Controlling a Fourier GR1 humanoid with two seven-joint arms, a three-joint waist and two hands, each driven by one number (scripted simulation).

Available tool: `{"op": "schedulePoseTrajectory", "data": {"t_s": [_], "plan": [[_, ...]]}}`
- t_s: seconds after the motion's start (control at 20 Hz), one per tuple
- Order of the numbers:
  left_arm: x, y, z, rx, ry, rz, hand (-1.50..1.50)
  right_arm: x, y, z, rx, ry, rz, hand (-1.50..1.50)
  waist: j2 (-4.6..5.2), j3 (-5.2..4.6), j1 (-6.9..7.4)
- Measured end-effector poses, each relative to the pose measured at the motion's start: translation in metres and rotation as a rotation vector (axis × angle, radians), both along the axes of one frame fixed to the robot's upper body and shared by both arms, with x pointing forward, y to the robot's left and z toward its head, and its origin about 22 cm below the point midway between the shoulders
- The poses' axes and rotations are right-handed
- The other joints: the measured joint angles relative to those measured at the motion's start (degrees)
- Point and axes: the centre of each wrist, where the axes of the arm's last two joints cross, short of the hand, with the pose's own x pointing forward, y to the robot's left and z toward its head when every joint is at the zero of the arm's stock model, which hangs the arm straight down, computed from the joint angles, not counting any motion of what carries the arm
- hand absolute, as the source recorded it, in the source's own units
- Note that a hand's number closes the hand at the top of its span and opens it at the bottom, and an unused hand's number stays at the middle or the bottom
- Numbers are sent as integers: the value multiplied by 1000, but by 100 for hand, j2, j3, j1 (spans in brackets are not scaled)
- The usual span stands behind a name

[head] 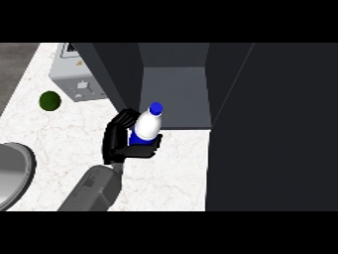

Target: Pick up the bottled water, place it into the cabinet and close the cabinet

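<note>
The left hand (125,140) is curled around the bottled water (147,125). It holds the bottle upright, just in front of the open cabinet (173,94). A small green ball (49,100) lies on the bench (54,134), left of the cabinet.

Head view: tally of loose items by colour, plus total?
White with blue cap: 1, the water bottle, held by the left hand in front of the open cabinet.
Green: 1, round object on the counter.
Grey: 2, boxy appliance and large round metal object.
Total: 4
</note>
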Motion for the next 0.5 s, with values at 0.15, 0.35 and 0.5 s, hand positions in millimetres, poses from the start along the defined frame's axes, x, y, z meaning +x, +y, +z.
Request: {"op": "schedulePoseTrajectory", "data": {"t_s": [0.15,0.35,0.5], "plan": [[-1,-3,2,50,15,38,150,2,1,-1,7,-11,2,-150,-6,5,-26],[-3,-6,4,100,32,107,150,3,-1,-1,0,-21,13,-150,-18,15,-83],[-4,-7,4,120,42,150,150,3,-1,-1,3,-25,20,-150,-24,22,-134]]}}
